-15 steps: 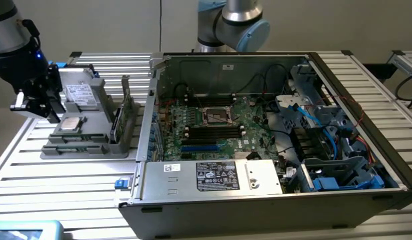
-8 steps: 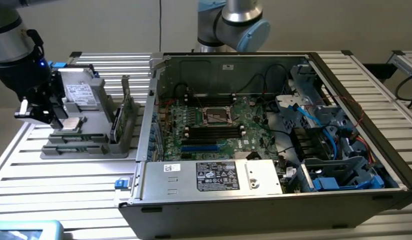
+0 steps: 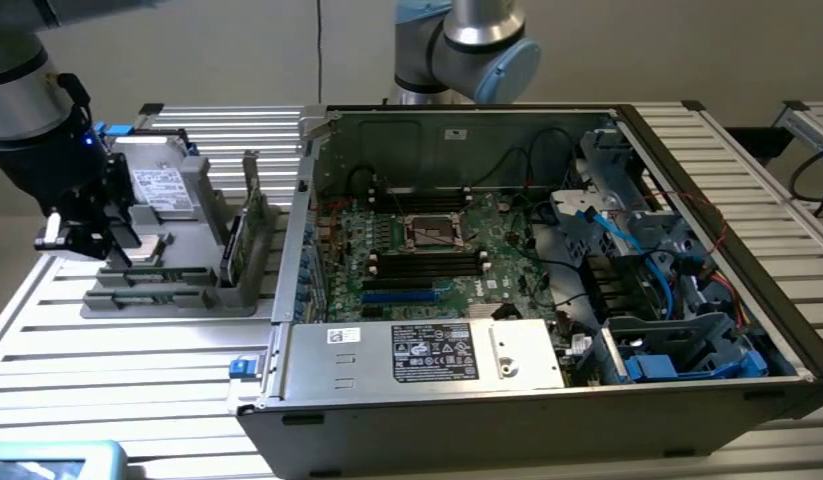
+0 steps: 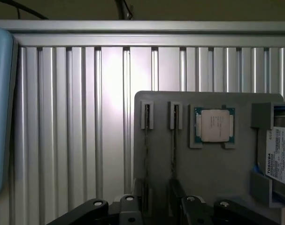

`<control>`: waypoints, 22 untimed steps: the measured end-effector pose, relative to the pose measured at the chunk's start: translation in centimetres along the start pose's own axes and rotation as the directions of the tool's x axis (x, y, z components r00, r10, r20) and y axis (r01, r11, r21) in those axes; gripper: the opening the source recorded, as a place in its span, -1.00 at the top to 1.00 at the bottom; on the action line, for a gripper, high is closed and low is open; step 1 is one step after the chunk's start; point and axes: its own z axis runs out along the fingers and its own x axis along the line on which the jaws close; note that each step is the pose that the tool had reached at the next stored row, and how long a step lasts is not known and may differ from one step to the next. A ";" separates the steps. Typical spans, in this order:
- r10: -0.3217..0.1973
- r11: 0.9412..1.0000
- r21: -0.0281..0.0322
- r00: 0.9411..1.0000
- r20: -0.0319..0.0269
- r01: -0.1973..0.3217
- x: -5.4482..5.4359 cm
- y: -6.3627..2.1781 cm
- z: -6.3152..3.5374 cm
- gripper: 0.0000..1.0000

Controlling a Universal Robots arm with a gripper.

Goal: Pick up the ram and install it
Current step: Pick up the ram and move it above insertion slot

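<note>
Silver, ribbed tabletop [image 3: 118,350]; matt grey fixture tray [image 4: 217,178]; green ram [image 3: 262,235]; silver processor chip [image 4: 215,125] with a green border; white drive label [image 4: 279,157] printed in black; black fingers [image 4: 93,211]; green motherboard [image 3: 485,255]; blue cables [image 3: 611,229]; dark grey computer case [image 3: 518,425].

Arm [image 3: 22,95] vertical, hand [image 3: 98,238] open, pointing down

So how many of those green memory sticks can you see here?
2. One ram stick and a second ram stick stand on edge, side by side, in the grey holder, at the exterior view's left of the computer case. More may be hidden inside it.
</note>
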 end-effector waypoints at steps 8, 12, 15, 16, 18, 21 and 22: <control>0.000 1.000 0.001 1.000 0.000 0.000 0.2 -0.04 1.41 0.26; 0.000 1.000 0.001 1.000 0.000 0.000 0.2 -0.15 2.15 0.26; 0.000 1.000 0.001 1.000 0.000 0.000 0.2 -0.55 2.69 0.26; 0.000 1.000 0.001 1.000 0.000 0.000 0.2 -0.55 2.88 0.26; 0.000 1.000 0.001 1.000 0.000 0.000 0.3 -0.56 3.24 0.26; 0.000 1.000 0.001 1.000 0.000 0.000 0.3 -0.56 3.78 0.26; 0.000 1.000 0.001 1.000 0.000 0.000 0.3 -0.56 3.96 0.26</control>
